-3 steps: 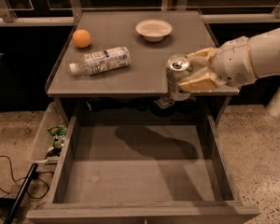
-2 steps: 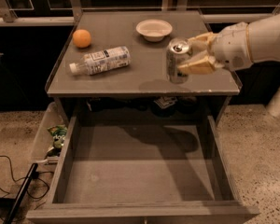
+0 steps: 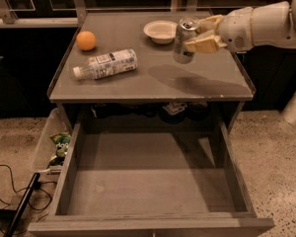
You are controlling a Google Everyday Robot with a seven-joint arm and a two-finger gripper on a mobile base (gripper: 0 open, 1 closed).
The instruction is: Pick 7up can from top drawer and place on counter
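The 7up can (image 3: 184, 40) is a silvery can held upright, slightly tilted, in my gripper (image 3: 197, 33), above the right middle of the counter (image 3: 153, 85). The pale fingers (image 3: 203, 44) are shut around the can's side, and my white arm comes in from the right edge. The can's shadow falls on the counter below it. The top drawer (image 3: 148, 181) is pulled out wide under the counter, and its flat grey bottom holds nothing.
On the counter lie a clear plastic bottle (image 3: 106, 64) on its side, an orange (image 3: 86, 40) at the back left and a white bowl (image 3: 161, 31) at the back, just left of the can. A bin with a green packet (image 3: 60, 144) stands left of the drawer. Cables (image 3: 10, 201) lie on the floor.
My gripper has carried the can up and away from the counter's front edge, farther over the counter towards the bowl.
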